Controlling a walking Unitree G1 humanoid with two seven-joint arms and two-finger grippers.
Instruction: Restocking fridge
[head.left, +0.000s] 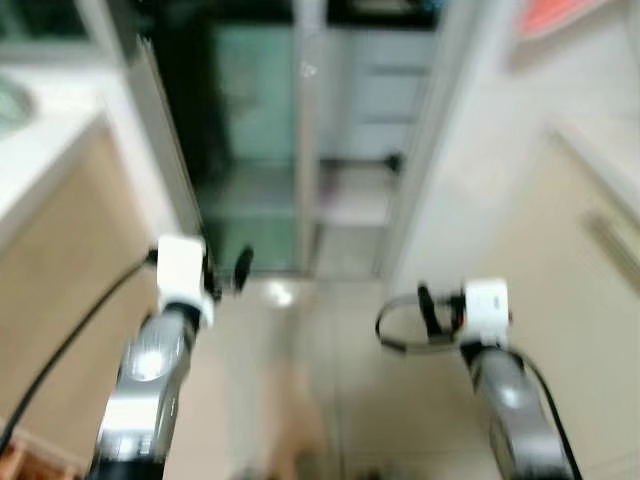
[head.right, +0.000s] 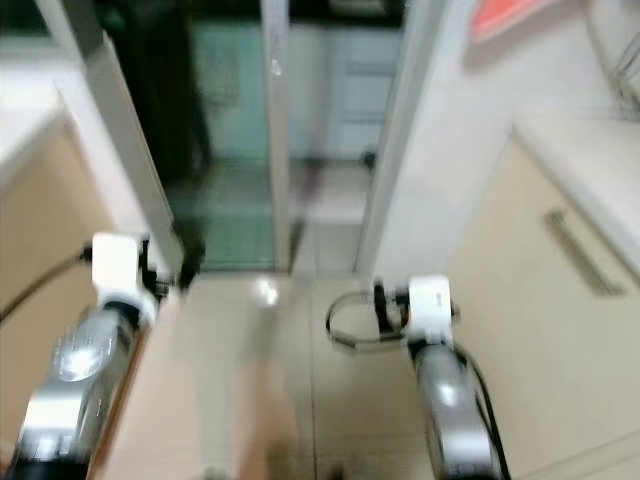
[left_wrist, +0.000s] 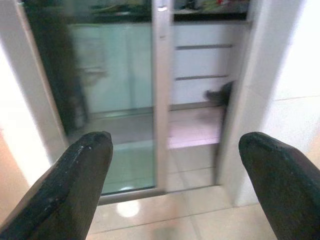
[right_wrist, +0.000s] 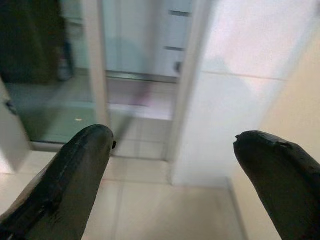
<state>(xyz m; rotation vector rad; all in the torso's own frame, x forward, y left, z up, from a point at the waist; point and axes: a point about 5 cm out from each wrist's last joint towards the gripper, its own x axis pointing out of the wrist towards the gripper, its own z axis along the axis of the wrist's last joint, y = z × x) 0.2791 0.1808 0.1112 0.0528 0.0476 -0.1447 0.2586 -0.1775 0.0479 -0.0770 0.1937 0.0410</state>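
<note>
Ahead, blurred glass door (head.left: 260, 150); left gripper (left_wrist: 175, 175), right gripper (right_wrist: 172, 170), jaws wide, empty

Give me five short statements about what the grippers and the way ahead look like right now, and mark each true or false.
1. The left gripper is open. True.
2. The right gripper is shut on a bottle. False: its fingers stand wide apart with nothing between them.
3. A glass door with a pale frame stands ahead of the robot. True.
4. The floor before the robot is dark carpet. False: it is pale, glossy tile.
5. A beige cabinet with a bar handle stands on the robot's right. True.
</note>
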